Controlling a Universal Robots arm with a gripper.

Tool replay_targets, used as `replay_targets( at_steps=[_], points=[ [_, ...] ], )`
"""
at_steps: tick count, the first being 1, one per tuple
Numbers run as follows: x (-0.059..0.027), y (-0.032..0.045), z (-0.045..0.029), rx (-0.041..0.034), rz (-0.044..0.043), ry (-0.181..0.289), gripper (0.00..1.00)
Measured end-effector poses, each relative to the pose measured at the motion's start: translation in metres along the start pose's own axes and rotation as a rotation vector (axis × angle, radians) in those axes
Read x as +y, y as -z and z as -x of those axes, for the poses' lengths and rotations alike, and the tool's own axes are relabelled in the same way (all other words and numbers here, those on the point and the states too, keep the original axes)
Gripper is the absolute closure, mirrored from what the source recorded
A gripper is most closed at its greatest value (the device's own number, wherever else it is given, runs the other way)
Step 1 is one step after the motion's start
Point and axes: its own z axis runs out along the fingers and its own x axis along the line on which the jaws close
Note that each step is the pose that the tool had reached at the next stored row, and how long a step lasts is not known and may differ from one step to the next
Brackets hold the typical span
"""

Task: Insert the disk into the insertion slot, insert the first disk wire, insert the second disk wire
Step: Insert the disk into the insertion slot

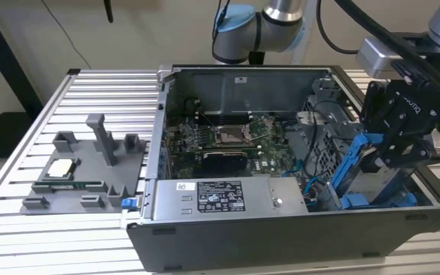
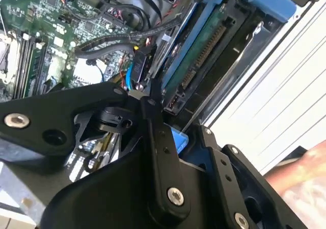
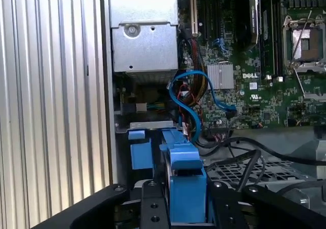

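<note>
Pincer (image 1: pixel 392 157): clenched on the disk (image 1: pixel 360 172), fingers (image 3: pixel 153 203) either side of its blue carrier.
Disk position: between the fingers and hanging below the pincer, lower end down at the insertion slot (image 1: pixel 392 201).
Long axis: steeply tilted, upper end at the pincer, lower end nearest the slot; not lying flat.
Slot bearing: directly beneath the pincer, hard against the case wall (image 1: pixel 434 209).
Seating: judged incomplete, disk not yet level in the bay.
Blue cable (image 3: pixel 196 94): loose, beyond the pincer toward the motherboard (image 3: pixel 265 81); not plugged into the disk.
</note>
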Motion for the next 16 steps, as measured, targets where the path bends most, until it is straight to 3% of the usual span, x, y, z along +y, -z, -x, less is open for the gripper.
replay_targets(
  at_steps=[8,9,16],
  points=[
    [0.0002,0.0039,-0.0014,-0.0080,0.0038,-0.004,0.65],
    [0.0001,0.0039,-0.0014,-0.0092,0.0038,-0.004,0.58],
    [0.0004,0.0108,-0.0011,-0.0290,0.0051,-0.003,0.58]
  ],
)
